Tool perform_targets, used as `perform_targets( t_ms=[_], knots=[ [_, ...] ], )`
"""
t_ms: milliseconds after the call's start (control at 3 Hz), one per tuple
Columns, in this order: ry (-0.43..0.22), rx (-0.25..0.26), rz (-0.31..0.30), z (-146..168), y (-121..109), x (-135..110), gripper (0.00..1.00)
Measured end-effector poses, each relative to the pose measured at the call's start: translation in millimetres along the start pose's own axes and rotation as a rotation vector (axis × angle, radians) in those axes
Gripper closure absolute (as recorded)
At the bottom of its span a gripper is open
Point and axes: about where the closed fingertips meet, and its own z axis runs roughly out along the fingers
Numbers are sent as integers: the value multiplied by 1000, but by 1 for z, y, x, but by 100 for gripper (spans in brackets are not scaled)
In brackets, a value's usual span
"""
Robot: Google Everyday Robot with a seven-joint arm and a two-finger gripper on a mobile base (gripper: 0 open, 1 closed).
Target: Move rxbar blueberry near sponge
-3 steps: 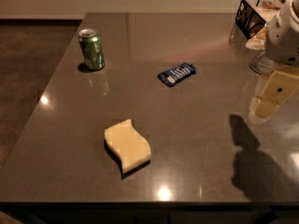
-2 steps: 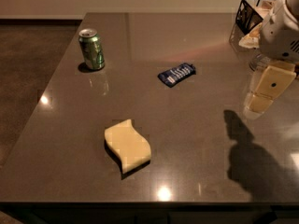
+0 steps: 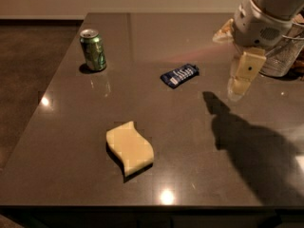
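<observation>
The rxbar blueberry (image 3: 179, 74), a small flat bar in a dark blue wrapper with white lettering, lies on the dark table (image 3: 199, 156) near the middle. The sponge (image 3: 129, 147), a pale yellow foam block with wavy sides, lies nearer the front, left of centre, well apart from the bar. My gripper (image 3: 240, 82) hangs above the table to the right of the bar, apart from it, with pale fingers pointing down. It holds nothing that I can see.
A green soda can (image 3: 93, 50) stands upright at the back left. A dark wire basket (image 3: 285, 51) stands at the right edge behind the arm. The arm's shadow (image 3: 247, 141) falls on the table's right front.
The gripper and arm have moved left and a little farther back, closer to the blue bar. The bar, sponge and can have not moved.
</observation>
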Motion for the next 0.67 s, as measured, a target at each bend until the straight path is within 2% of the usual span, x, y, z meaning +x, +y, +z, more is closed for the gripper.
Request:
perform_targets(
  t_ms=[667],
  knots=[
    [-2,-107,-163,60,-57,-21,0]
  ],
)
